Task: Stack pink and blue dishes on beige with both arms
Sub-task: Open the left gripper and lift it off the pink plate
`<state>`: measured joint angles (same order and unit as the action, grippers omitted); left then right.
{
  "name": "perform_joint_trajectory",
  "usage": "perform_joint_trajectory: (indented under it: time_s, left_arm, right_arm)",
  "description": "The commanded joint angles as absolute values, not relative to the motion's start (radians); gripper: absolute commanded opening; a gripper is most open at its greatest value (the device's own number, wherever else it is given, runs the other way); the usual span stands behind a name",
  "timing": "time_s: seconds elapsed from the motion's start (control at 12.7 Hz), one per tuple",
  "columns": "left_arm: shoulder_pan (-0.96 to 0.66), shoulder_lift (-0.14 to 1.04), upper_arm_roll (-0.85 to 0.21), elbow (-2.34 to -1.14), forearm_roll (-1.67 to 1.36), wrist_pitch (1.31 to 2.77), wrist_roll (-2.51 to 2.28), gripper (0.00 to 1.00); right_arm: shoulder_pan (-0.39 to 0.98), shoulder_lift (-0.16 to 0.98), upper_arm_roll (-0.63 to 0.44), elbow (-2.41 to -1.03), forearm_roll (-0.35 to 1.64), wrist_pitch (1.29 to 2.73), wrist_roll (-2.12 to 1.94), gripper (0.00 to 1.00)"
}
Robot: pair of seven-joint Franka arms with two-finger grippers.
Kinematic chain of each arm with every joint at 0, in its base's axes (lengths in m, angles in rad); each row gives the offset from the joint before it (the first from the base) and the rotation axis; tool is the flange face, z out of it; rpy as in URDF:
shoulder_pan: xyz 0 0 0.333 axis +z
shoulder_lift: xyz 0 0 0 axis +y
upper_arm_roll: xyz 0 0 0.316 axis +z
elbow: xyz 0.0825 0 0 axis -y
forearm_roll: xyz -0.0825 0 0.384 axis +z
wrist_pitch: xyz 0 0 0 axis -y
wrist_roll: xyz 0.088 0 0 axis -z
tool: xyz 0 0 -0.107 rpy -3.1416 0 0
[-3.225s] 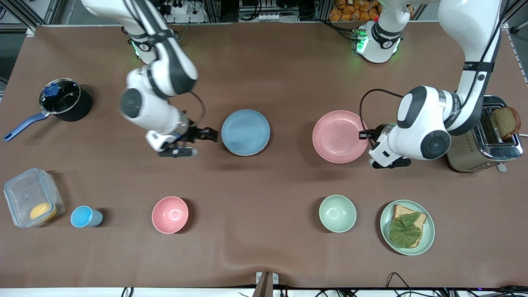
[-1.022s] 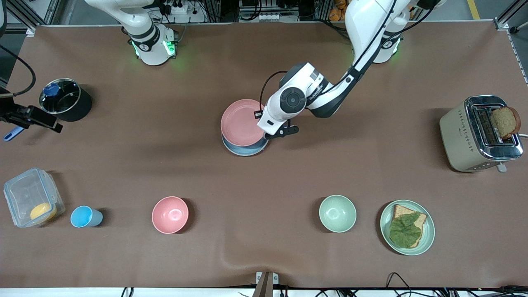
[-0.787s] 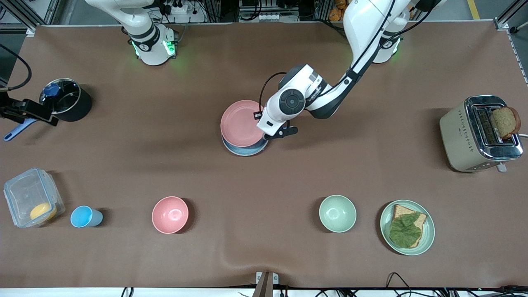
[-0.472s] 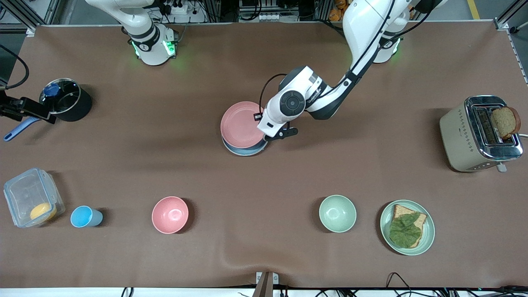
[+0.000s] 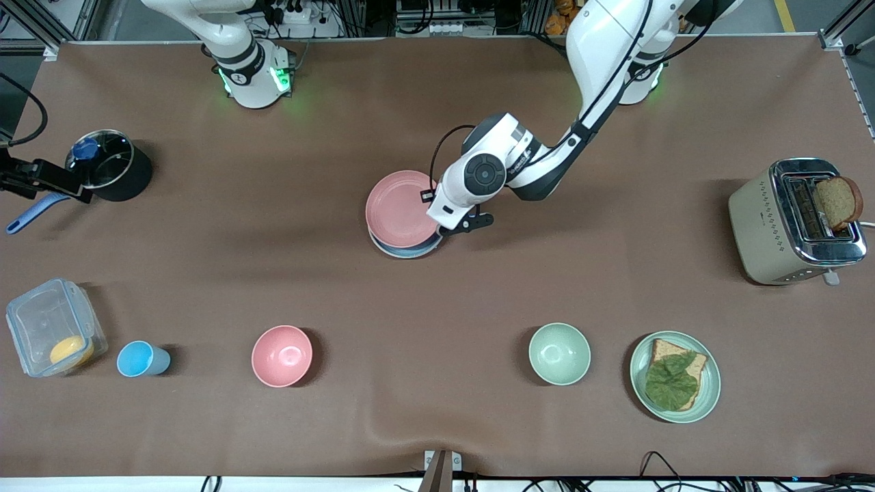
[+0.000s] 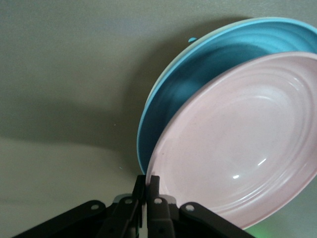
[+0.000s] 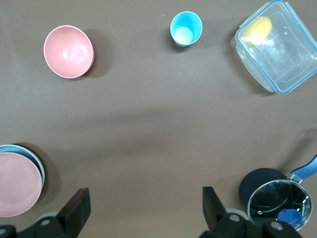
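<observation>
I hold the left gripper [image 5: 437, 229] clamped on the matte pink plate [image 5: 402, 208], overlapping the light blue plate [image 5: 410, 251] below; right gripper [image 5: 41, 184] waits, jaws apart.

pink plate [image 6: 242, 148] and blue plate [image 6: 198, 69] look like smooth plastic with a soft sheen – table cover [image 5: 437, 424] is matt brown, a bit wrinkled. toaster [image 5: 793, 225] has shiny chrome metal, pot [image 5: 109, 167] is matt black with a glass lid, container [image 5: 51, 328] is clear glossy plastic

Brown counter [image 5: 437, 307] carries blue plate [image 5: 410, 251] at centre, toaster [image 5: 793, 225] at three, saucepan [image 5: 109, 167] at nine, bowls [image 5: 281, 355] at six.
</observation>
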<state>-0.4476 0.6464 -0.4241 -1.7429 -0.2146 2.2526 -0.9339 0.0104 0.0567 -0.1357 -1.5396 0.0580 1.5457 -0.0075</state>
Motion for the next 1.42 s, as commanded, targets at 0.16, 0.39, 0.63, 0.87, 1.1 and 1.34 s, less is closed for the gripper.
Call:
perform_joint_trajectory:
  time_s: [0.16,0.39,0.63,0.87,1.1,1.34]
  left_arm:
    - [-0.449,0.663,-0.414,-1.713,-0.236,2.261,-0.940,0.09]
    - [-0.440,0.652,-0.414,-1.692,-0.239,2.257,-0.948,0.93]
    - [-0.427,0.603,-0.413,-1.689,-0.239,2.209,-0.951,1.00]
    - [-0.390,0.517,-0.413,-1.639,-0.229,2.053,-0.959,1.00]
    - [-0.306,0.390,-0.411,-1.594,-0.190,1.893,-0.954,1.00]
    - [-0.249,0.249,-0.411,-1.592,-0.069,1.810,-0.943,1.00]
  right_arm:
    - [-0.009,0.034,-0.115,-1.555,0.040,1.540,-0.015,1.00]
    - [-0.009,0.034,-0.114,-1.555,0.037,1.540,-0.015,1.00]
    - [-0.009,0.034,-0.114,-1.555,0.037,1.539,-0.014,1.00]
    - [-0.008,0.034,-0.114,-1.555,0.035,1.539,-0.014,1.00]
    - [-0.009,0.034,-0.114,-1.555,0.035,1.539,-0.014,1.00]
    - [-0.009,0.034,-0.114,-1.555,0.035,1.539,-0.014,1.00]
